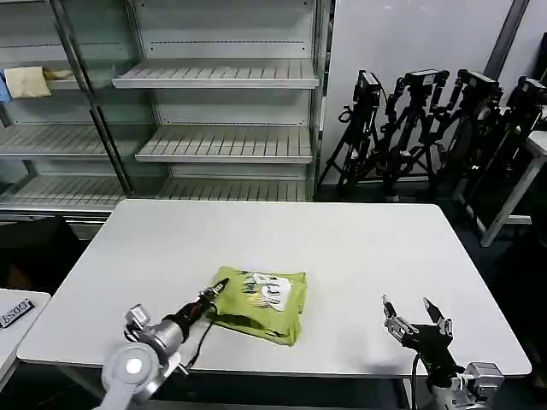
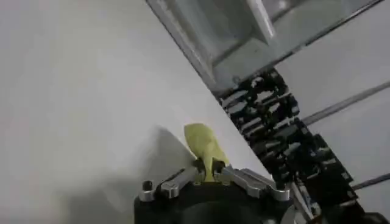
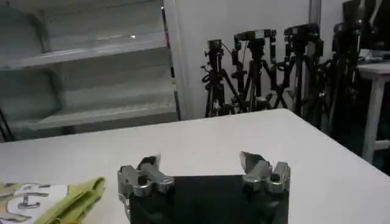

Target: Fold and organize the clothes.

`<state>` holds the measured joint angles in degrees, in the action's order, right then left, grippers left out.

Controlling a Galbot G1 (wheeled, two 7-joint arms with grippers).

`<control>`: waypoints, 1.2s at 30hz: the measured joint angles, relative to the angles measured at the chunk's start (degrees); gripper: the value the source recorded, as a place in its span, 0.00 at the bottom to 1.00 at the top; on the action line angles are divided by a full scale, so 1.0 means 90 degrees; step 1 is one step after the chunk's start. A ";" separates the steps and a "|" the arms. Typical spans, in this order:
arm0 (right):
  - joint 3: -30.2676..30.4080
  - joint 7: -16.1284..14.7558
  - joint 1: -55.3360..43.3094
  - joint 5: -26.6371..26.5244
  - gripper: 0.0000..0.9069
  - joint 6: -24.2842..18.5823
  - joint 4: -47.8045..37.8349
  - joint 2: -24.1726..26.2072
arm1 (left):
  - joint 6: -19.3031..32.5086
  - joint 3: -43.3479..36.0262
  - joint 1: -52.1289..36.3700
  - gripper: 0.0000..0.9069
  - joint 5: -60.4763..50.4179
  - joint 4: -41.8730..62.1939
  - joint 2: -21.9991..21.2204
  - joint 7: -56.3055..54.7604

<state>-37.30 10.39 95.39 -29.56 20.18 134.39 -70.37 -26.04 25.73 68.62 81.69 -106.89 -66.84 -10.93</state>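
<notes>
From the head view, the lime T-shirt [image 1: 263, 304] lies already folded into a compact packet on the white table [image 1: 359, 248], toward the near edge and a little left of centre, its white print facing up; the left gripper [image 1: 219, 289] reaches in from the near left and sits at the packet's left corner, its tips on or just over the cloth; the right gripper [image 1: 416, 314] hovers over bare table well to the right of the shirt, fingers spread wide and holding nothing; behind the table stand metal shelves [image 1: 226, 111] and a row of tripods [image 1: 427, 128].

In the left wrist view, the left gripper [image 2: 207, 173] has its fingers drawn close together with a peak of yellow-green fabric [image 2: 206, 146] rising between them; it appears pinched shut on the shirt's edge, with the pale table beneath.

In the right wrist view, the right gripper [image 3: 204, 173] shows both fingers far apart and empty; the folded shirt [image 3: 55, 201] lies off to one side, apart from it.

As a judgement, folding looks nearly finished, and the step in hand is a final tuck or a shift of the packet by its left corner; the next move calls for a steady hold so the layers do not slide open; the right arm could come across to steady the far edge.
</notes>
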 measured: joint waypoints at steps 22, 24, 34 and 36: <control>0.0563 -0.0079 -0.0562 -0.0013 1.00 -0.0135 -0.0286 0.0005 | -0.0299 0.3051 0.0690 0.02 -0.2229 -0.0968 0.3060 0.0470; 0.0561 -0.0084 -0.0534 0.0022 1.00 -0.0172 -0.0287 0.0002 | -0.0069 0.2769 0.0918 0.02 -0.3042 -0.1025 0.2996 0.0487; 0.0417 -0.0076 -0.0367 0.0094 1.00 -0.0219 -0.0229 0.0014 | 0.1174 0.0337 0.1297 0.02 -0.7031 -0.0884 0.2111 0.0426; 0.0390 -0.0074 -0.0328 0.0116 1.00 -0.0220 -0.0202 -0.0002 | 0.1253 -0.0074 0.1284 0.02 -0.7559 -0.1058 0.1999 0.0437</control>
<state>-33.79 9.72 92.44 -28.52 18.20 132.57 -70.39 -14.77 25.07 80.18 13.66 -116.41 -48.85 -7.00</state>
